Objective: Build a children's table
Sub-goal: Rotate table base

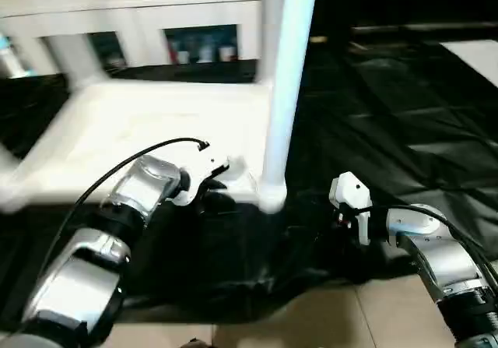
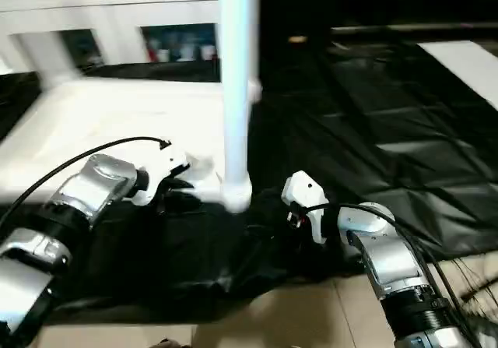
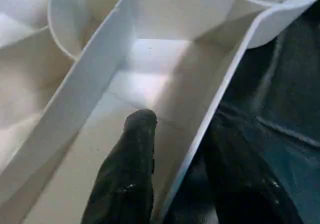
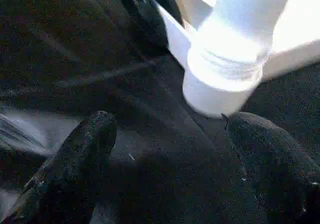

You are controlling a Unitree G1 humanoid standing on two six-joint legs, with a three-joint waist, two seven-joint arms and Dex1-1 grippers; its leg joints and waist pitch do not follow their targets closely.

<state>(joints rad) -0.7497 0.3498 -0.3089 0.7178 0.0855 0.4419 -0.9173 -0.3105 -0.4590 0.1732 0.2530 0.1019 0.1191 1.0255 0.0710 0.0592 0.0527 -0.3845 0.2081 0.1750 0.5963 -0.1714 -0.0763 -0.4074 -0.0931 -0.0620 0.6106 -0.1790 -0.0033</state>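
The table top (image 1: 140, 142) lies upside down on the black cloth (image 1: 389, 122), ribbed underside facing up. One leg (image 1: 284, 91) stands upright in the corner socket (image 4: 222, 81) nearest the robot.

The left gripper (image 3: 185, 159) straddles the top's near rim wall (image 3: 210, 129), close beside that socket. One finger (image 3: 130, 169) sits inside the ribbed compartment, the other outside on the cloth side. The fingers stand a little apart with the wall between them; whether they are clamped on the wall cannot be told.

The right gripper (image 4: 165, 169) has its fingers wide apart with nothing between them. The socket and the foot of the leg lie just beyond its fingertips, apart from them.

Judgement: the step in hand is seating this leg, with the left gripper set to steady the top. The next move likely calls for the right gripper to advance until the leg's base lies between its fingers, close, and then press or twist the leg home while the left one holds the rim.

Remaining legs: standing at the top's far corners. No brand, label or writing is legible anywhere.
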